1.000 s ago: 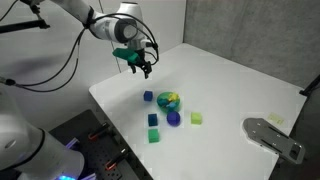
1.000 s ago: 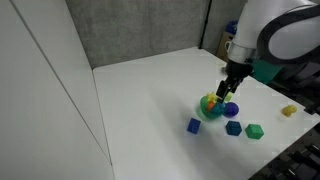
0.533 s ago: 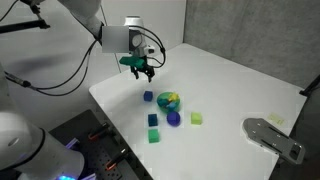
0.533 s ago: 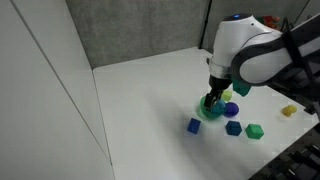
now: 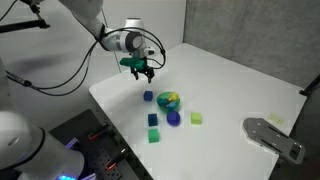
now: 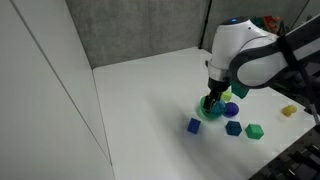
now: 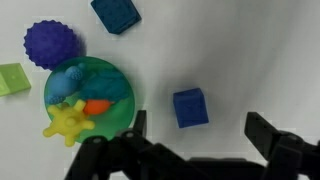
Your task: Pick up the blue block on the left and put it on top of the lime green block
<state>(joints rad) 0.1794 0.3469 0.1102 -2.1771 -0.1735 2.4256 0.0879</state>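
The blue block (image 7: 190, 107) is a small dark blue cube lying on the white table, and it shows in both exterior views (image 5: 148, 96) (image 6: 193, 125). My gripper (image 7: 200, 135) is open and empty. It hovers above the blue block, with a finger on either side of it in the wrist view, and it shows in both exterior views (image 5: 142, 68) (image 6: 212, 100). The lime green block (image 7: 12, 78) lies beyond the toy bowl and shows in an exterior view (image 5: 197, 118).
A green bowl (image 7: 130, 100) (image 5: 163, 100) holding small toys sits right beside the blue block. A purple spiky ball (image 7: 52, 42), a teal-blue block (image 7: 116, 13) and a darker green block (image 5: 154, 135) lie nearby. A grey device (image 5: 272, 135) sits at the table's edge.
My gripper has moved over toward the blue block and come a little lower, and is still moving. The blocks have not moved.
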